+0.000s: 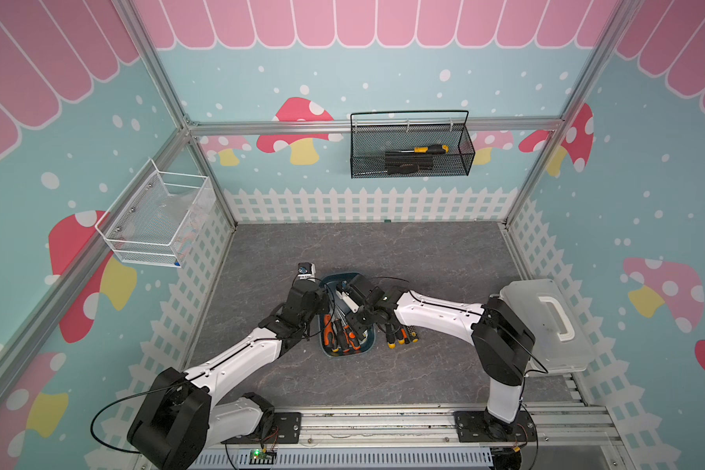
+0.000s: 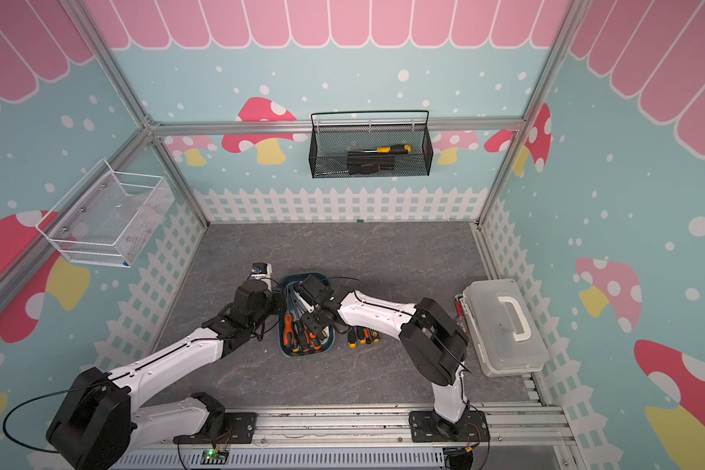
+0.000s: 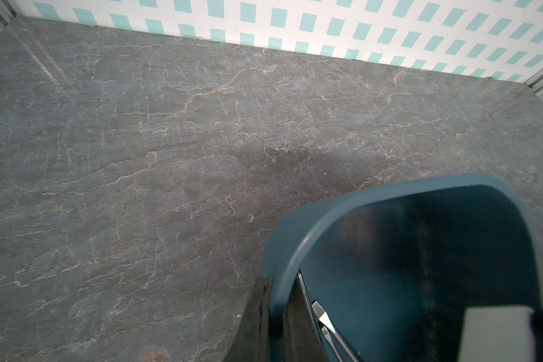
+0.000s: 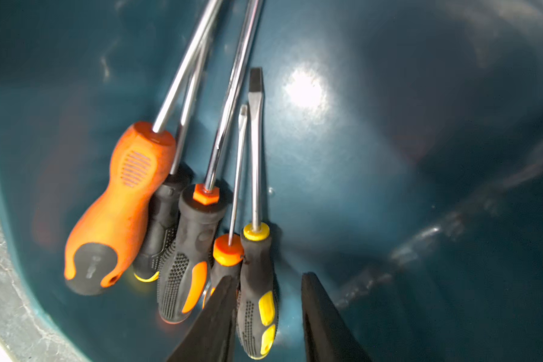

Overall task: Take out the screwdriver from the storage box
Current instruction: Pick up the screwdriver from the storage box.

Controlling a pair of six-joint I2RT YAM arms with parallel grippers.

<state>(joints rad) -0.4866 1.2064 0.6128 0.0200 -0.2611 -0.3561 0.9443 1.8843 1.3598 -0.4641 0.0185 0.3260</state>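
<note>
Teal-blue shallow plastic storage box [image 1: 344,354], rectangular with rounded corners, standing lengthwise near the middle of the grey marble-patterned surface [image 1: 424,252], somewhat nearer its front edge.

Left claw [image 3: 275,313]: closed narrow on the box's side wall, one finger outside and one inside, apparently steadying it.

Right claw [image 4: 268,277]: partly open inside the box. Its two black fingers sit astride the handle of the target, a black rubber-handled flat-blade screwdriver with a yellow collar and yellow inserts [image 4: 257,257]. One finger lies against the handle and the other stands clear of it, so nothing is gripped yet.

Position: end of a row of five at the box's near end (handles bunched together), right beside a small orange-capped screwdriver [image 4: 228,250].

Orientation: long axis along the box's length, with the handle toward the surface's front edge and the flat tip toward its far edge.

Handling, as judged: light and rigid throughout. The chromed shaft looks thin and slick, so the dimpled rubber handle offers the better hold, taken across its waist. The close neighbour may be nudged or pinched along with it.

Several more yellow- and orange-ended screwdrivers [image 1: 402,334] lie on the surface just beside the box's right side.
</note>
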